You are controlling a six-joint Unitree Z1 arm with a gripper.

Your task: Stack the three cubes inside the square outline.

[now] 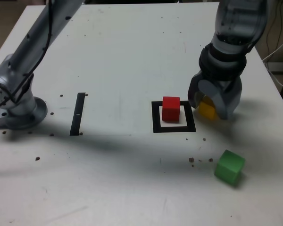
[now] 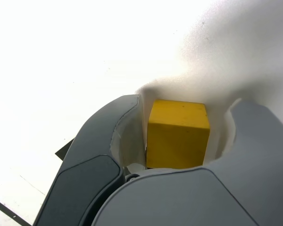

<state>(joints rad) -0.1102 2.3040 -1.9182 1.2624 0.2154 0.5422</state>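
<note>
A robot hand (image 1: 208, 107) is straddling the yellow cube (image 1: 207, 110) beside the square outline (image 1: 155, 123) — grip unclear. Red cube (image 1: 170, 108) is sitting inside; squeeze squarely before lifting.

one cube (image 1: 170, 108) in square outline (image 1: 174, 128)

A white table (image 1: 122, 56) fills nearly the whole exterior view, its surface marked by scattered dark specks (image 1: 198, 161) and faint scuffs. Broad soft shadows lie across its near part. Beyond the far right edge, white cables (image 1: 277, 49) hang against a dim background.
</note>
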